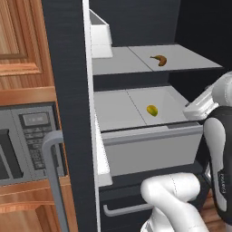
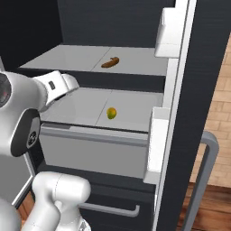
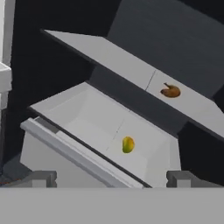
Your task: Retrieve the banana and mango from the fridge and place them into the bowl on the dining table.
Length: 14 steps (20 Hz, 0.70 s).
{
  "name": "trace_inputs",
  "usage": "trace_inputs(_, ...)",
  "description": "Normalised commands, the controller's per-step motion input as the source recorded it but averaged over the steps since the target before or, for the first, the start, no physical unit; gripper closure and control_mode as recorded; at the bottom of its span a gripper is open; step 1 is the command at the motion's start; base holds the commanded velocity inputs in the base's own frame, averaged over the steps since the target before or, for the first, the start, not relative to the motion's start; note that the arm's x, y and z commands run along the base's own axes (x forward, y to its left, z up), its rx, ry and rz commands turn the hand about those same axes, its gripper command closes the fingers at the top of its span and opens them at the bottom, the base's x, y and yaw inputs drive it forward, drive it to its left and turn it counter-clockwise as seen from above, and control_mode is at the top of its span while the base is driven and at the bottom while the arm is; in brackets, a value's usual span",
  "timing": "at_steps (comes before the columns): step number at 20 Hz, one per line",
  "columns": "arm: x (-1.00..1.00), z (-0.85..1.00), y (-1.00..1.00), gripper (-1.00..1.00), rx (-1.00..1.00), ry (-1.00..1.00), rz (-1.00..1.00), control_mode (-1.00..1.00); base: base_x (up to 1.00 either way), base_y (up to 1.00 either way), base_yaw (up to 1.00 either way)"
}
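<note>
Mango point(image 3: 127, 144) sits loose on the lower shelf of the open fridge point(image 1: 72, 90), banana point(image 3: 170, 91) on the shelf above, up around 1 o'clock from it in the hand view. Gripper point(image 3: 112, 178) hangs out front with its fingers spread wide, nothing between them. I'd guess the mango is light, smooth and a bit slippery, so pinch it across the narrow middle. Banana looks softer, hard to tell at this size; take it mid-curve, gently

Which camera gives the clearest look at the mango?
The hand view: the mango sits near centre, largest, unobstructed on the lower shelf. Both base views show it smaller, on that same shelf below the banana.
</note>
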Motion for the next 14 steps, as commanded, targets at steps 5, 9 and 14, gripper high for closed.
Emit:
trace_inputs(5, 0.49, 0.18, -0.01, -1.0, 0.0, 0.0, -0.35, -1.0, 0.0, 0.0, 0.0)
trace_inputs(9, 0.22, 0.0, -0.04, -1.0, 0.08, 0.0, -0.26, -1.0, 0.0, 0.0, 0.0)
trace_inputs(14, 0.19, 0.0, -0.21, -1.0, 0.21, -0.01, -0.2, -1.0, 0.0, 0.0, 0.0)
